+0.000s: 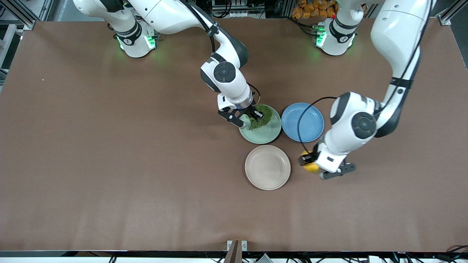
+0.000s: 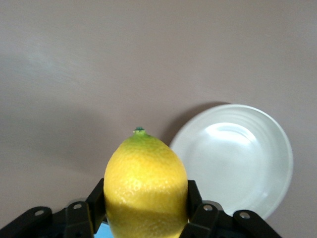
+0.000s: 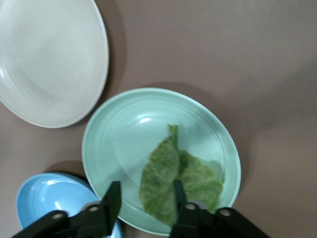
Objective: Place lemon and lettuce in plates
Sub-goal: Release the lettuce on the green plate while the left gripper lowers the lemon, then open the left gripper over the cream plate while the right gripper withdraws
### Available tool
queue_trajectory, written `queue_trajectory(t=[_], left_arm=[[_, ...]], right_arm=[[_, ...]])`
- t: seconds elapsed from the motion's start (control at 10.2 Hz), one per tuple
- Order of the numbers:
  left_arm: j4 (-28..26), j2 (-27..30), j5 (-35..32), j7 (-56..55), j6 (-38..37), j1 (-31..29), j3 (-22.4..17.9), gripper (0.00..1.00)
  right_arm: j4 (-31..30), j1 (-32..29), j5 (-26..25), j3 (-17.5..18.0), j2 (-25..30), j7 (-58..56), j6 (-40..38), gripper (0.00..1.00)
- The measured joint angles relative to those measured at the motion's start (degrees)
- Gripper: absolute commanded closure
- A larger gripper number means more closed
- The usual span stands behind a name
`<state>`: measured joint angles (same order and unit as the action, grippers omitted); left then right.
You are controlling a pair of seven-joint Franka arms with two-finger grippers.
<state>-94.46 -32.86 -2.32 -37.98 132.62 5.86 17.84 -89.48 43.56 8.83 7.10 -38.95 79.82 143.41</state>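
Observation:
The lettuce (image 1: 264, 116) lies in the mint green plate (image 1: 267, 136); it also shows in the right wrist view (image 3: 173, 181) on that plate (image 3: 124, 139). My right gripper (image 1: 244, 117) is open over this plate's edge, and the leaf lies loose between and under its fingers (image 3: 113, 201). My left gripper (image 1: 313, 167) is shut on the lemon (image 1: 311, 167), held over the bare table beside the beige plate (image 1: 267, 167). In the left wrist view the lemon (image 2: 146, 186) fills the fingers (image 2: 96, 201) and the beige plate (image 2: 233, 158) lies ahead, empty.
A blue plate (image 1: 302, 122) sits beside the mint plate, toward the left arm's end, empty; a black cable of the left arm hangs over it. The three plates lie close together at mid-table. The brown table (image 1: 109, 164) spreads wide around them.

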Motion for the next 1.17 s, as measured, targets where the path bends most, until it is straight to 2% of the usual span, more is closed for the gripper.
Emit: queue_trajectory(t=[0.2,0.49,0.59,0.68,0.88,1.17], left_arm=[[3.3,-3.0,2.0,-0.2,1.7,3.4,0.0,1.0],[4.7,-9.5,2.2,-0.4,10.1,7.1,-0.1,1.0],[4.9,-11.1,2.2,-0.4,11.7,7.8,-0.2,0.37],[5.3,-12.2,2.2,-0.4,12.2,8.4,-0.2,0.0],[5.8,-12.7,2.2,-0.4,12.2,9.0,-0.3,0.0],[7.4,-11.7,2.1,-0.4,12.2,8.3,-1.0,0.0]], right_arm=[[3.0,-1.2,-0.9,-0.8,1.6,-0.4,-4.6,0.0],[11.8,-7.8,-1.8,-1.1,8.4,-9.1,-27.5,0.0],[13.7,-10.2,-1.8,-1.1,10.9,-13.0,-33.3,0.0],[14.7,-12.5,-1.8,-1.1,13.8,-17.0,-37.8,0.0],[15.1,-17.0,-1.8,-1.1,19.4,-24.9,-45.6,0.0],[15.1,-25.4,-2.0,-1.3,25.6,-35.0,-52.6,0.0]])
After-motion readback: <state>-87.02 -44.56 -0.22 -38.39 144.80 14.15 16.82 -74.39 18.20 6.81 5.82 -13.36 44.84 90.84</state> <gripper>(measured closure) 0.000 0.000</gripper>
